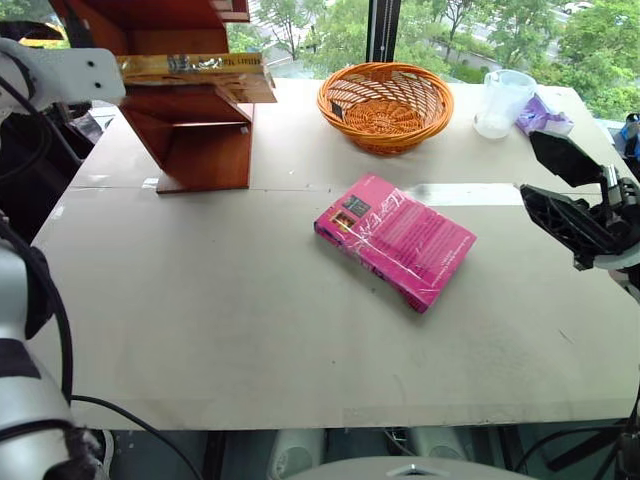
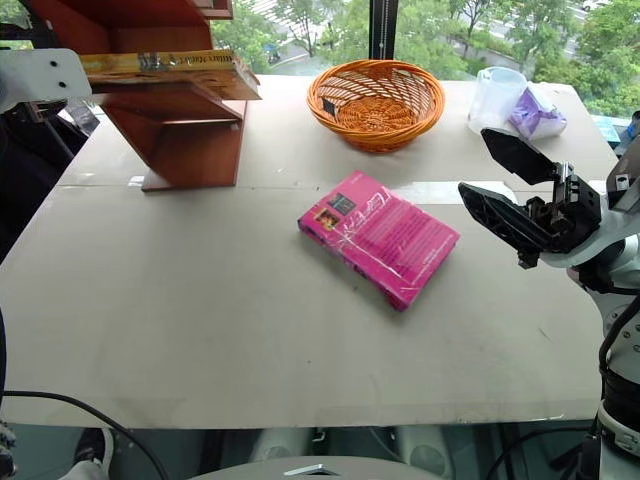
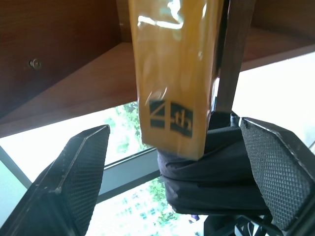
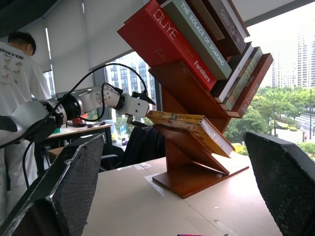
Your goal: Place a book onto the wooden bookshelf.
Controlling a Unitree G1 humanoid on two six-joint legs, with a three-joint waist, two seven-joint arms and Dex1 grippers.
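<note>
1. Your book point(image 4: 189, 129) lies flat on a slanted panel of the wooden bookshelf point(image 1: 200, 140), at the table's point(image 1: 250, 330) far left corner. Its yellow-gold jacket faces up and one end juts past the panel's edge.
2. Your left gripper point(image 3: 172, 162) sits at the book's end with its jaws spread wide. In the left wrist view both fingers point(image 3: 74, 177) stand clear of the spine, so nothing is held.
3. Your right gripper point(image 2: 505, 185) hangs over the table's right side, fingers apart and empty, aimed toward the shelf.
4. A magenta-pink book point(image 1: 395, 240) lies flat mid-table, angled, well apart from both grippers.
5. An orange wicker basket point(image 1: 385, 105) sits at the far edge, right of the bookshelf. A clear plastic cup point(image 1: 503, 102) stands beyond it to the right, beside something purple point(image 1: 543, 115).
6. Upper shelf slots carry a row of leaning books point(image 4: 192, 37).
7. A person in a white shirt point(image 4: 17, 73) stands in the background of the right wrist view.
</note>
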